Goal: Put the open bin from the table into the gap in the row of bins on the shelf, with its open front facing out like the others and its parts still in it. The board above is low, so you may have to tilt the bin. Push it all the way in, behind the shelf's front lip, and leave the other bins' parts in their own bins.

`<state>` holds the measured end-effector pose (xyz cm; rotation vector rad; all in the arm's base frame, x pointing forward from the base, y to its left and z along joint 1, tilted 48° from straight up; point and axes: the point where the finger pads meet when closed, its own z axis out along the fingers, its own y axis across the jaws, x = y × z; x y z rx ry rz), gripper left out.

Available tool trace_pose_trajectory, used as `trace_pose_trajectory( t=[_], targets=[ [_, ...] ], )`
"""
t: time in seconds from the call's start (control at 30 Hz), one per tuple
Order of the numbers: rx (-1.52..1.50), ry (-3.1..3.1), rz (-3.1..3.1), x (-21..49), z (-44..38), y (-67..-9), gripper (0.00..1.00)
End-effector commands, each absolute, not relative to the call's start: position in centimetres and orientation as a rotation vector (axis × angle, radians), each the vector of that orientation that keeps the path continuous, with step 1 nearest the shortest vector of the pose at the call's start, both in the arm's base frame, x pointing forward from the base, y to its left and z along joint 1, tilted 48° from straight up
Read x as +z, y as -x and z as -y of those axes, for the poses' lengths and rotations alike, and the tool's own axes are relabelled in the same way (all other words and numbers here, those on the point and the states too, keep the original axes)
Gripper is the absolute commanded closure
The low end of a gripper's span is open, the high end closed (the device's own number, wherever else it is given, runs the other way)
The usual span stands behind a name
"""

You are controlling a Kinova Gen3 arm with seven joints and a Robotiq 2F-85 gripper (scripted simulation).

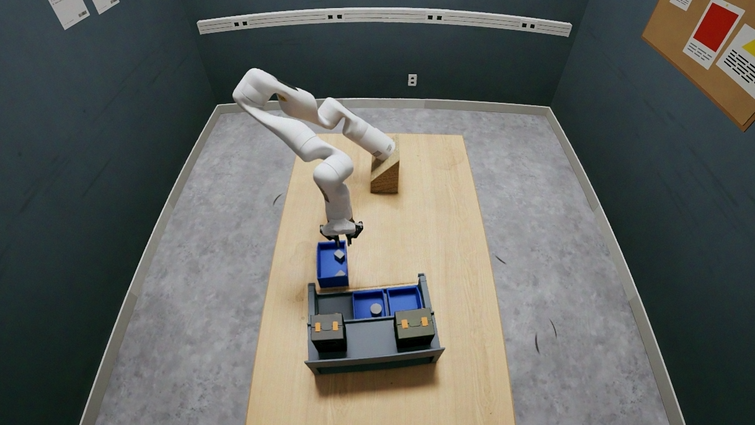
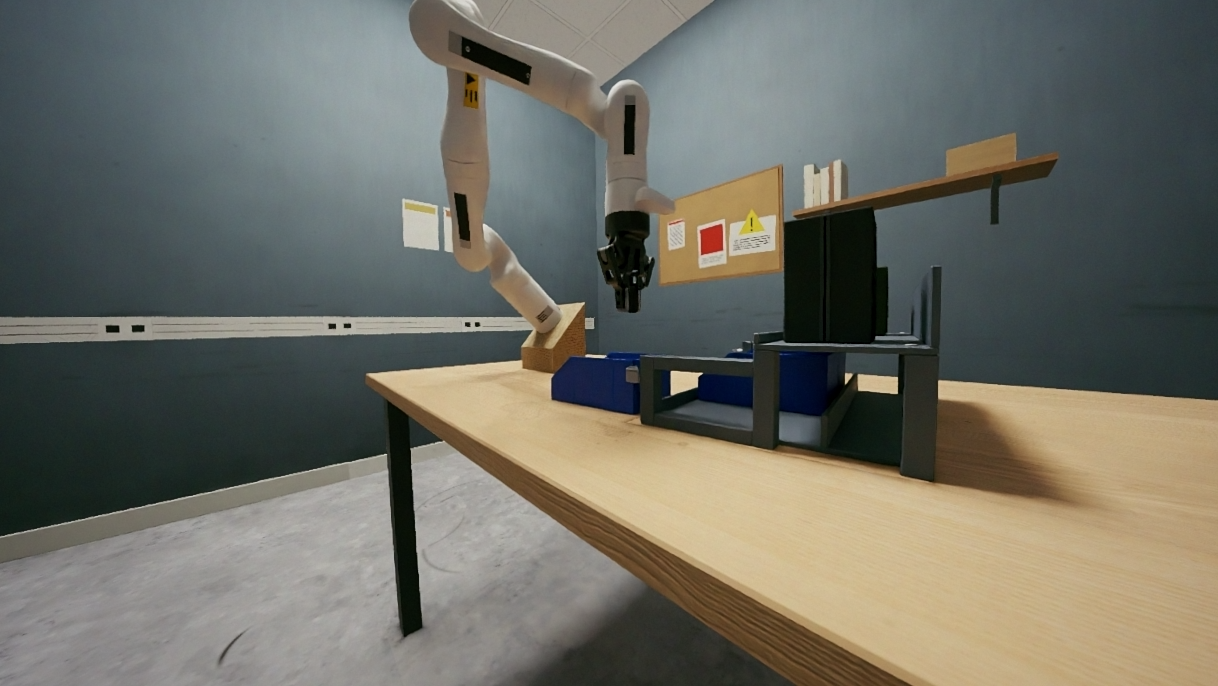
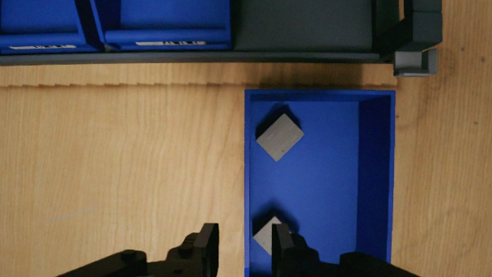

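Note:
The open blue bin (image 1: 328, 264) (image 2: 596, 383) (image 3: 324, 182) stands on the table (image 1: 422, 210) just in front of the grey shelf (image 1: 369, 337) (image 2: 767, 392) (image 3: 301, 24), in line with the gap (image 1: 331, 305) at the row's end. Two grey parts (image 3: 279, 137) (image 3: 263, 239) lie in it. Two other blue bins (image 1: 404, 298) (image 3: 166, 20) sit in the shelf; the middle bin (image 1: 364, 302) holds a grey cylinder (image 1: 375, 308). My gripper (image 1: 343, 241) (image 2: 628, 305) (image 3: 245, 243) hangs well above the bin's end farthest from the shelf, over one long wall, fingers narrowly open and empty.
Two dark boxes (image 1: 327, 332) (image 1: 415, 327) (image 2: 828, 276) stand on the shelf's low top board. A wooden wedge (image 1: 385, 171) (image 2: 558, 340) carries the arm's base at the table's far end.

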<state>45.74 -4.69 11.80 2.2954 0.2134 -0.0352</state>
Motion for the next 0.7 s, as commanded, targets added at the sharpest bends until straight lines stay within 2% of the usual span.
trace_pose_trajectory(
  t=[0.0,0.2,0.23,0.67],
  targets=[
    [-0.033,-2.296,-0.215,11.83,4.61,-45.77,0.65],
    [-0.033,-2.296,-0.215,11.83,4.61,-45.77,0.65],
    [-0.033,-2.296,-0.215,11.83,4.61,-45.77,0.61],
    [-0.033,-2.296,-0.215,11.83,4.61,-45.77,0.61]
  ],
)
